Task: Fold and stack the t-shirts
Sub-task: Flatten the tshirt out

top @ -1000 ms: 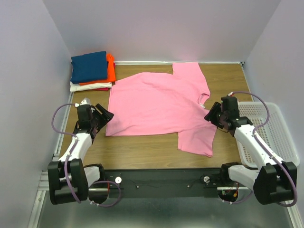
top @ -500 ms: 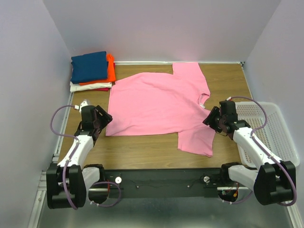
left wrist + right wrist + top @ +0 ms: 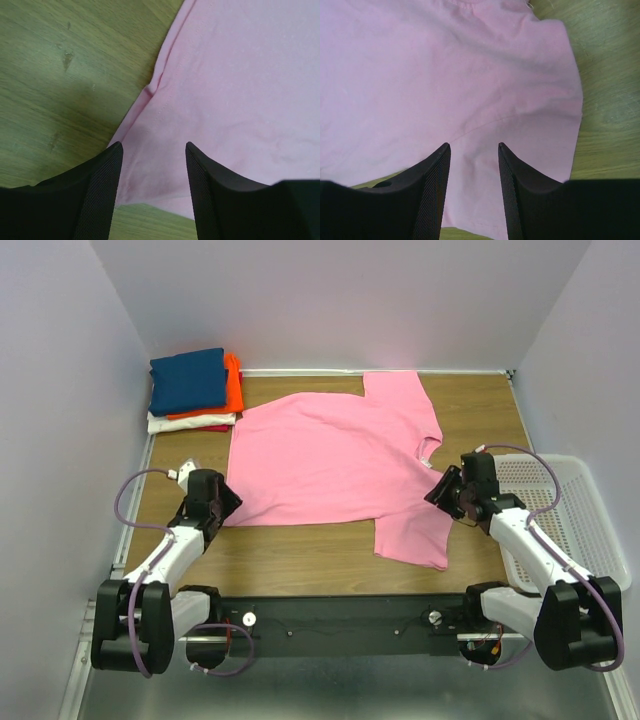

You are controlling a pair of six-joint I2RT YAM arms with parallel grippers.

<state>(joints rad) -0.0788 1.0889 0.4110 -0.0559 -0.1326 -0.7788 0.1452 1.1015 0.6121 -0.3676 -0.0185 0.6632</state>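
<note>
Left gripper (image 3: 154,144) and right gripper (image 3: 474,145) spread over pink t-shirt (image 3: 330,455); contact with cloth unclear.

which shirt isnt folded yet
The pink t-shirt: it lies spread flat, sleeves out. The navy, orange, white and red ones are folded and piled at the far left.

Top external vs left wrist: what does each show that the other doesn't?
Only top external: the stack of folded navy, orange, white and red t-shirts, the white plastic mesh basket, the right claw. Only left wrist: the stitched hem and a small pucker at a corner of the large plain pink t-shirt. Both: the pink t-shirt, wooden table, and left claw, open over that corner.
</note>
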